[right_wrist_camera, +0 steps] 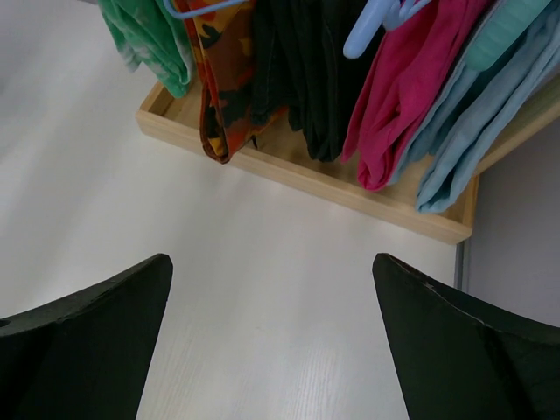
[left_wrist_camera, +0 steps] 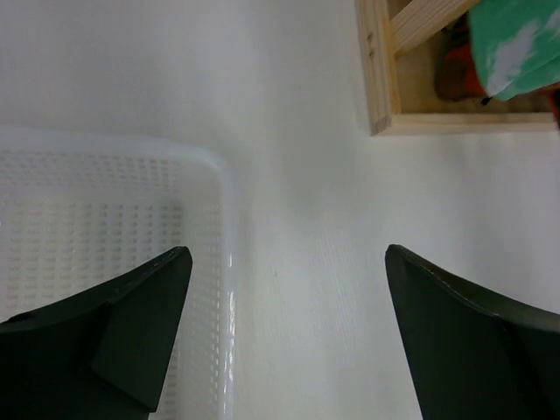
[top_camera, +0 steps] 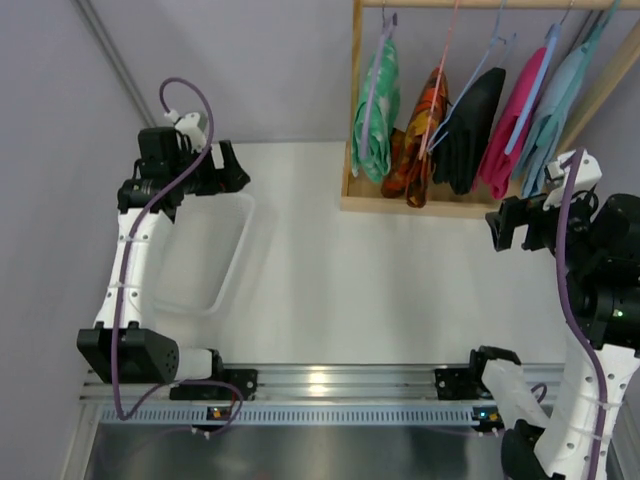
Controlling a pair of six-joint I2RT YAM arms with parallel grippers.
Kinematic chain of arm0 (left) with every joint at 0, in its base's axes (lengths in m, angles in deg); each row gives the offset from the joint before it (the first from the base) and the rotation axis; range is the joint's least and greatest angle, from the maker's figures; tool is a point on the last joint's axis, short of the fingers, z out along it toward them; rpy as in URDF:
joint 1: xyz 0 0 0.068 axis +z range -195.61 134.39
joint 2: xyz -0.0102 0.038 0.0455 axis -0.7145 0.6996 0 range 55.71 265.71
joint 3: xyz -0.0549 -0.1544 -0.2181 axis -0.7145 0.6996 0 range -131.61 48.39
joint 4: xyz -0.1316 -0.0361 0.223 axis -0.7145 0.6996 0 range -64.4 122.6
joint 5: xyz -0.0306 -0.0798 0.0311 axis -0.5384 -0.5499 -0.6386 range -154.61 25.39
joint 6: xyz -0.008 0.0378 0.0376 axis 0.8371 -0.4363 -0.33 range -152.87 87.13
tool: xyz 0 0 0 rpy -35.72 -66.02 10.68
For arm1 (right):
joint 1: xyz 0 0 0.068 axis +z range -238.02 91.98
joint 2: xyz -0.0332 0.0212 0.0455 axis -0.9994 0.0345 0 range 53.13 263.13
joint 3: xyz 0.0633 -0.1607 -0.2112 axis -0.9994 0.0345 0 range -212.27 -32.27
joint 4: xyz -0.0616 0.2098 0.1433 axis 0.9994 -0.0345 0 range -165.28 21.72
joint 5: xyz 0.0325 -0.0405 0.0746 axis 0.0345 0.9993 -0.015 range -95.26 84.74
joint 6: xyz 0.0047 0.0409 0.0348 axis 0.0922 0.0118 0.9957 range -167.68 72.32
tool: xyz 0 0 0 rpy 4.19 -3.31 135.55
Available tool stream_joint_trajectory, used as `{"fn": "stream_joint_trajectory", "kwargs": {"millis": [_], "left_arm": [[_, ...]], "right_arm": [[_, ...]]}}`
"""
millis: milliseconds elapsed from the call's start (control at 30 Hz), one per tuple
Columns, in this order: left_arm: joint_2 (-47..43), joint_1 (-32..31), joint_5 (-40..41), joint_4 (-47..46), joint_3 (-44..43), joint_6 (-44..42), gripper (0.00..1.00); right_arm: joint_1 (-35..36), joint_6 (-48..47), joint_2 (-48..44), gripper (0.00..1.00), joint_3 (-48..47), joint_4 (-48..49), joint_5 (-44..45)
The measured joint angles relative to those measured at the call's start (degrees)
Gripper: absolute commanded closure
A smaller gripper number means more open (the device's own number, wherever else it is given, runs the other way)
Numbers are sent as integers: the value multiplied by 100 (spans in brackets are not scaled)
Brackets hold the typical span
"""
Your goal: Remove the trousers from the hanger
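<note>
Rack of pale wood stands at the far right of the white tabletop. Five folded garments hang from its rail, each over its own hanger: green patterned garment, orange patterned garment, black garment, pink garment and light blue garment, packed close together. The black one, in the middle on a blue hanger, looks to me the likeliest trousers, though its shape alone does not settle it.

The right gripper hovers just in front of the rack's right end, its jaws spread wide and holding nothing. The left gripper hangs well apart from the rack, above the far rim of a white perforated basket, its jaws also wide and empty.

Use the right arm, since it is nearest. Bring it left until the black cloth sits centred between the jaws in the right wrist view. Aim at the lower hanging fold, clear of the orange and pink neighbours that press against it. Close on one side of the fold only, so that the cloth can slide over the hanger bar. Draw it slowly towards you. The hanger may swing or lift off the rail, so steady it with the left arm if it does. The basket seems the likely place for the cloth afterwards.
</note>
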Motion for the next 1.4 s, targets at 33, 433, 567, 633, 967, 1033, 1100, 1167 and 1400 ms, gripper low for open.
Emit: {"fn": "stream_joint_trajectory", "kwargs": {"millis": [33,433,567,633,967,1033,1100,1167,1400], "left_arm": [[129,0,-68,-26,-275,35,2],[1762,-573,-1834,-1928,-2988,2035,6],[2371,-1134,-2347,-3143,-3324,3259,9],[2662,-1414,-2485,-3797,-3342,3825,11],[3585,-2553,-2577,-4887,-3792,4933,15],[3602,-2691,-2527,-4953,-3821,4979,17],[3604,-2750,-2465,-5007,-3856,5042,21],[3641,-2758,-2409,-5071,-3947,5110,28],[4050,-2765,-2310,-5410,-4258,5480,58]], "right_arm": [[0,22,22,1,-105,9,-7],[0,485,409,0,-734,188,-11],[0,586,520,0,-968,234,4],[-2,627,560,1,-1073,247,22],[-4,857,643,1,-1202,334,20],[-4,876,669,1,-1202,339,11],[-4,887,695,1,-1204,350,2],[-4,903,713,1,-1204,356,2],[-4,933,717,1,-1202,411,-37]]}}
